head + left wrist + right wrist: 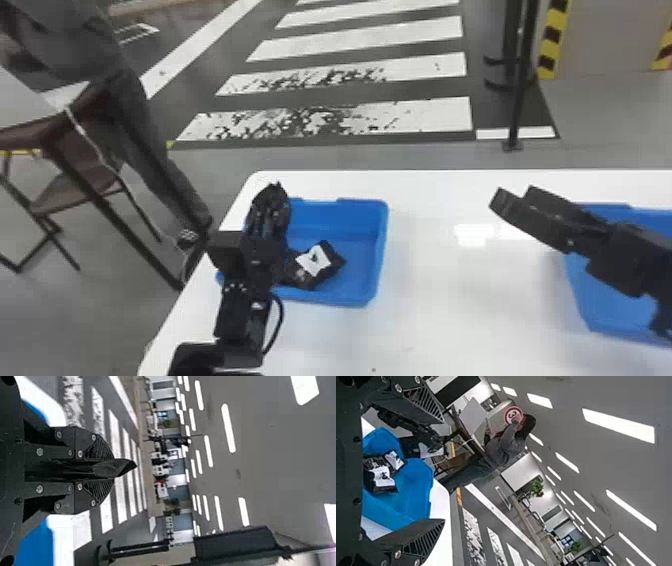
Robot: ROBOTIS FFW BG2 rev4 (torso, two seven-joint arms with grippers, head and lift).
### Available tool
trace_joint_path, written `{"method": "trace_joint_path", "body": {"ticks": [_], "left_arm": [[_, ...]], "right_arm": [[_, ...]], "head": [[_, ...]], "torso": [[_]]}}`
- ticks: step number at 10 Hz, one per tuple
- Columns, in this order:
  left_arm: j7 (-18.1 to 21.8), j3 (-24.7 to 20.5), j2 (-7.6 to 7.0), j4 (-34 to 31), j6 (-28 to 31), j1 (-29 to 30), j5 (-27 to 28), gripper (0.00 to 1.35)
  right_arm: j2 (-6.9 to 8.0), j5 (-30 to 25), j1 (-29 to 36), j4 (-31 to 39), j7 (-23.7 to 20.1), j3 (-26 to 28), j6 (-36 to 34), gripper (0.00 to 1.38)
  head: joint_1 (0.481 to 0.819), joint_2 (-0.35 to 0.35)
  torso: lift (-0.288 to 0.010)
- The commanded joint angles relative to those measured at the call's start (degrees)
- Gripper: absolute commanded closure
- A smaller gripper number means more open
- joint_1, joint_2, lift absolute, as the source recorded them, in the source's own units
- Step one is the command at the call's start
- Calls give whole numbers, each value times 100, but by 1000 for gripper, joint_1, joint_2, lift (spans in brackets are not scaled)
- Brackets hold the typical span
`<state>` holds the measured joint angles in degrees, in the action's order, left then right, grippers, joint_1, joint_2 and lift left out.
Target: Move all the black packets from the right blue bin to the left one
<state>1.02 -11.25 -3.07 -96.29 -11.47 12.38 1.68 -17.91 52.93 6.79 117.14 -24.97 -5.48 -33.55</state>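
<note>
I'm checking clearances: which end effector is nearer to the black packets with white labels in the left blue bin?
Left. The left end effector is raised over that bin, close to the packets; the right end effector is farther off, by the right blue bin.

Part of the left bin is hidden behind the left gripper, and the packets beside it are partly covered too — their number cannot be told. Whether anything is between that gripper's fingers cannot be made out for certain. Behind the right gripper, the right bin is partly covered and cut off by the head view's edge — its contents cannot be seen.
</note>
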Motion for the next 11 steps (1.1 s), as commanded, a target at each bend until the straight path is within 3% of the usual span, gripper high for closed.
{"method": "trace_joint_path", "body": {"ticks": [1,2,3,4,6,7,9,11], "left_arm": [[162,73,26,130,-245,97,-671,27],[513,268,8,130,-934,182,-1425,33],[662,713,-10,45,-1975,336,-2430,154],[662,1067,8,-672,-2439,744,-3104,197],[627,1376,26,-2050,-2354,1532,-3024,200],[592,1547,26,-2444,-1989,1855,-2990,200],[548,1742,17,-2584,-1384,2066,-2887,196],[539,1639,8,-2781,-1215,2150,-2830,194]], "right_arm": [[-2,-83,52,-21,-25,148,50,134],[-2,-265,94,35,-34,239,93,134],[24,-608,178,204,-34,456,93,136],[121,-1260,347,626,115,845,-34,136],[385,-2482,783,1652,713,1759,-1018,140],[385,-2711,797,1667,915,1987,-1511,142],[420,-3350,600,1554,1179,2239,-2115,142],[393,-3842,-19,977,1249,2250,-2832,142]], "head": [[695,324],[695,321],[695,295],[695,259],[674,198],[667,124],[695,-28],[695,-116]], "torso": [[-140],[-140],[-140],[-140],[-140],[-140],[-140],[-140]]}}
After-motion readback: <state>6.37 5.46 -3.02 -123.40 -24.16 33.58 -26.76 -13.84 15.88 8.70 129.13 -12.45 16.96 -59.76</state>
